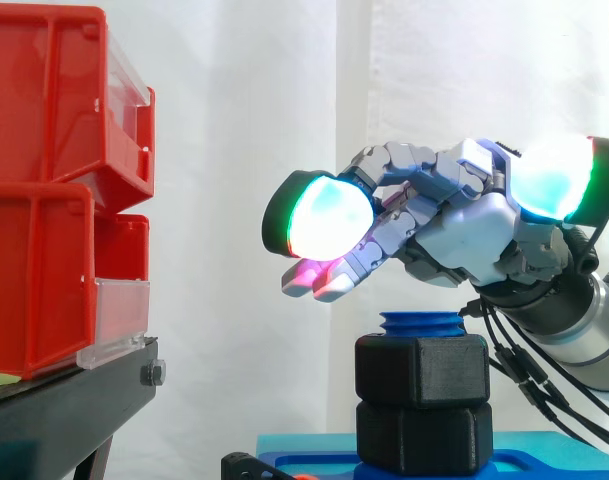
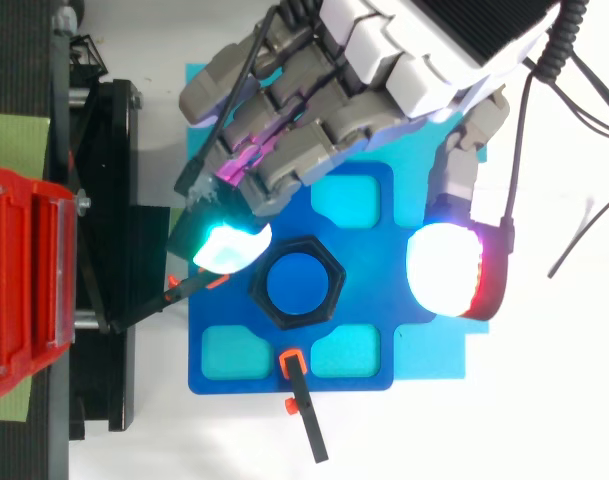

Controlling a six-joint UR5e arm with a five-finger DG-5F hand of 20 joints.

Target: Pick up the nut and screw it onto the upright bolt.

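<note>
A white curtain (image 1: 244,150) hangs behind red bins (image 1: 44,120), which lie at nine o'clock of the blue plate (image 2: 404,340). The black nut (image 1: 421,370) sits around the upright blue bolt (image 2: 301,285), stacked on a second black hex piece (image 1: 424,435). The hand (image 1: 464,235) hovers just above at twelve o'clock, its fingers loosely spread and holding nothing.

Two red plastic storage bins (image 1: 44,110) with clear front panels (image 1: 119,325) sit stacked on a black metal stand (image 1: 74,400) before a white curtain (image 1: 234,120). Beside the stand, a blue fixture plate (image 2: 364,290) with cyan recesses (image 2: 234,352) lies on a cyan sheet (image 2: 439,352), with black orange-tipped clamps (image 2: 309,425) at its edges.
</note>
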